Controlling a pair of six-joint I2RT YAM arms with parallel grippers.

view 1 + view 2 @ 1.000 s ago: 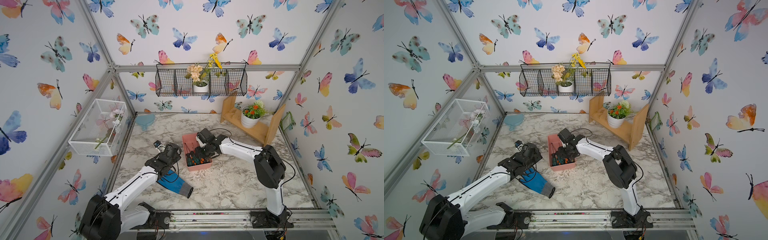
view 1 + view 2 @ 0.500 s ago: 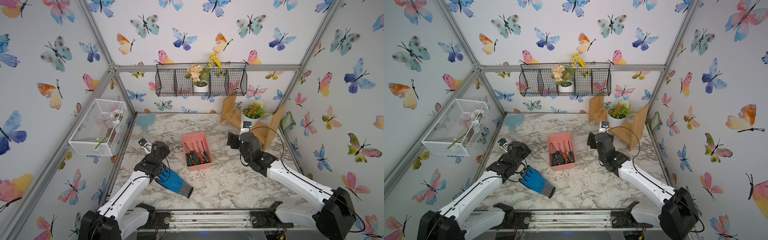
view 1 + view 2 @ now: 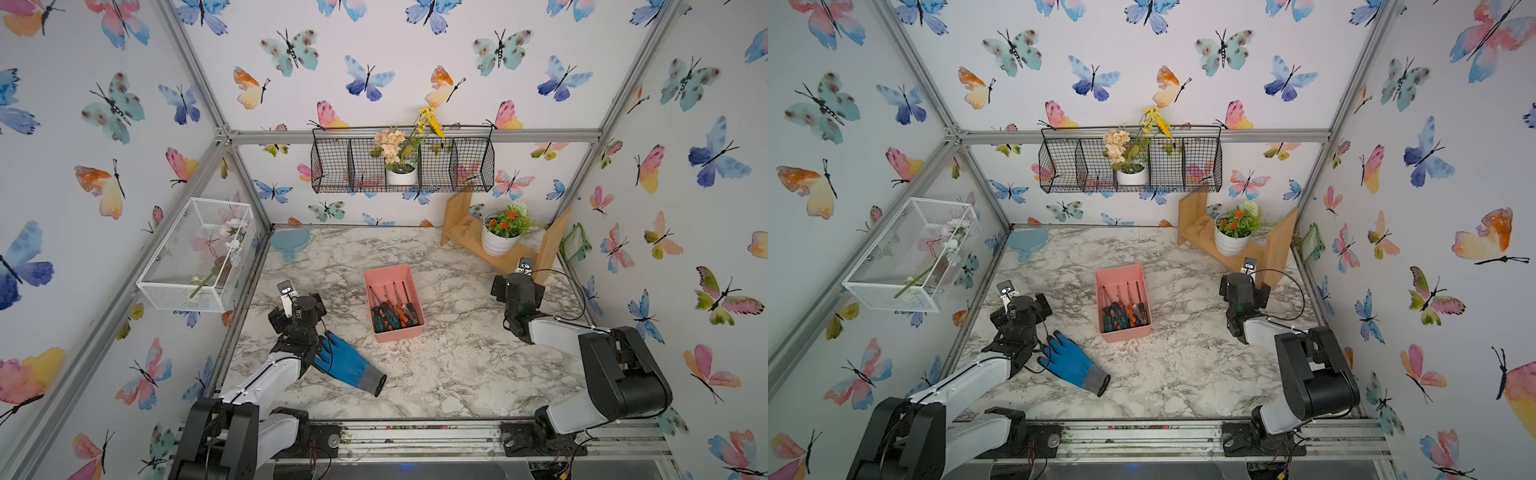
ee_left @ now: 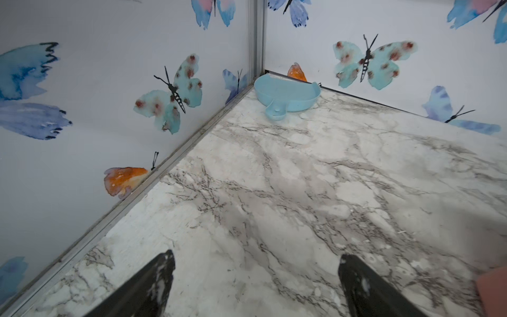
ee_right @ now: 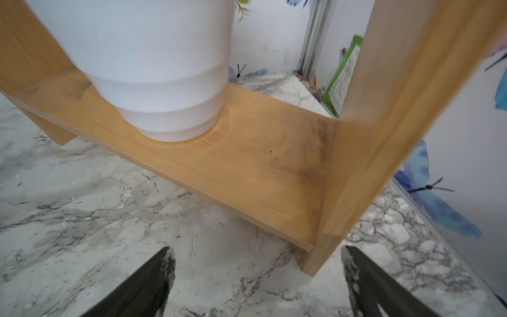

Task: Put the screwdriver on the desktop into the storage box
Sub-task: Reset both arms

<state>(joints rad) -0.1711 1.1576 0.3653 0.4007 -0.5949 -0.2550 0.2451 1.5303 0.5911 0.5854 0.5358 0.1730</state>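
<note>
In the middle of both top views, the salmon-pink storage box (image 3: 401,333) stands on the marble-patterned counter (image 3: 457,374), its long side running up the frame. Inside it lie the screwdrivers (image 3: 392,309), shafts pointing to the far end and the dark, green and orange handles bunched at the near end. There seem to be four, though the handles overlap too much to be sure. None shows on the bare counter around the box.

At the lower left of the frame a blue glove (image 3: 345,361) with a grey cuff lies flat, well apart from the box. The left arm's wrist is beside its fingertips. The left gripper (image 4: 255,256) is spread wide over bare marble with nothing between its fingers (image 4: 162,271), and it faces the corner where a pale blue dish (image 4: 288,93) sits.

At the right of the frame the right gripper (image 5: 257,249) is also spread wide and empty. It is low over the counter, just before a wooden shelf (image 5: 247,164) that carries a white flower pot (image 5: 153,68).

A black wire basket (image 3: 345,166) hangs on the back wall, and a white mesh basket (image 3: 195,249) on the left wall.
</note>
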